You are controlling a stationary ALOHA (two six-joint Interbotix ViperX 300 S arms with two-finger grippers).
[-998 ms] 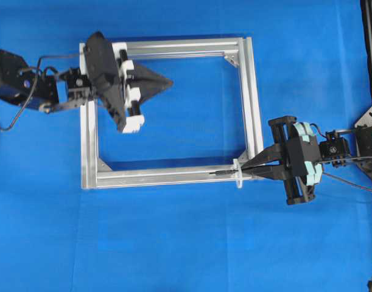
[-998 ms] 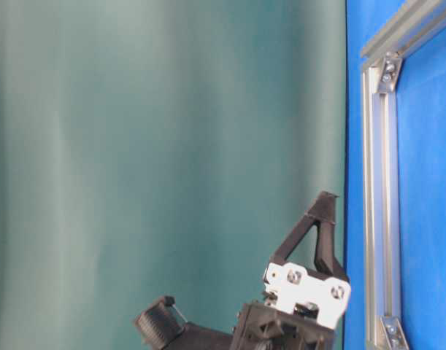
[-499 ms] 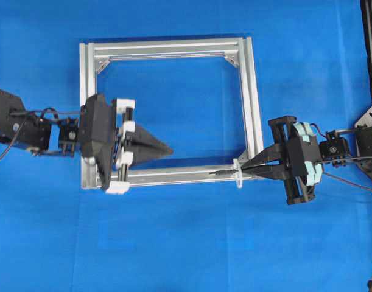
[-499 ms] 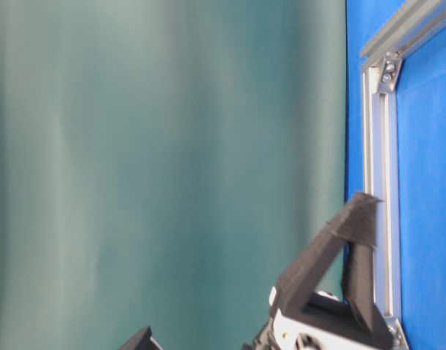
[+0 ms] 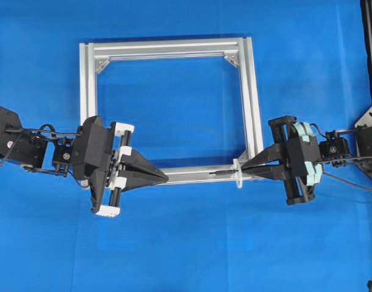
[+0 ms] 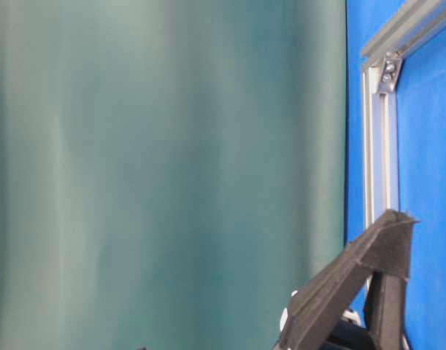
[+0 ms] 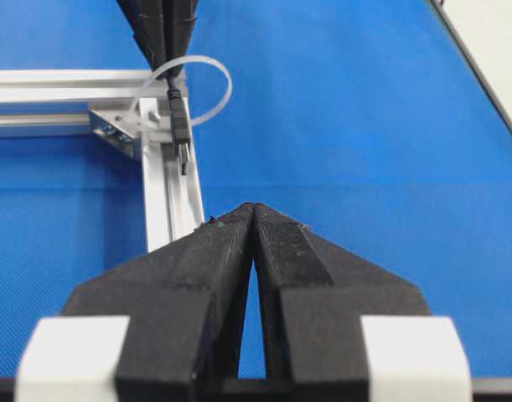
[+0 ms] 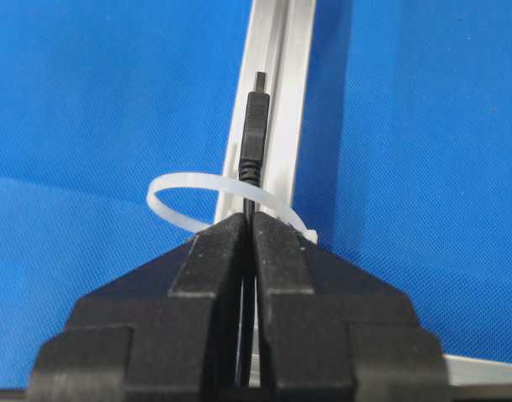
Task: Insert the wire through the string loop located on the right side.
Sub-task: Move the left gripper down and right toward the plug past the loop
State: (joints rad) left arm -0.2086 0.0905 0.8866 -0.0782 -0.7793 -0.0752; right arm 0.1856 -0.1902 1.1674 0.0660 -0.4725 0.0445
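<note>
Far left in the overhead view: left gripper (image 5: pixel 164 178), black with white side blocks, 2 fingers pressed flat together on nothing, tips poised over the front rail of the square silver aluminium frame (image 5: pixel 88 91) and aimed rightward along it. Likely parked there to meet the plug end once it is fed far enough; a judgement only.

Mid-rail, right of that: small dark cylindrical plug tip (image 5: pixel 217 173) of the thin black wire (image 8: pixel 252 138), lying along the rail's groove, pointing left toward the left gripper, well apart from it. In the left wrist view, plug already on the near side of the thin white plastic string loop (image 7: pixel 185 92), cord passing through the ring. Loop (image 5: pixel 238 173) standing upright at the frame's front right corner.

Further right: right gripper (image 5: pixel 245 170), black with pale teal tape on its body, clamped tight on the wire just behind the loop, holding the plug straight and level so it threads cleanly.

Insertion seemingly made; pull-through from the left probably next.
</note>
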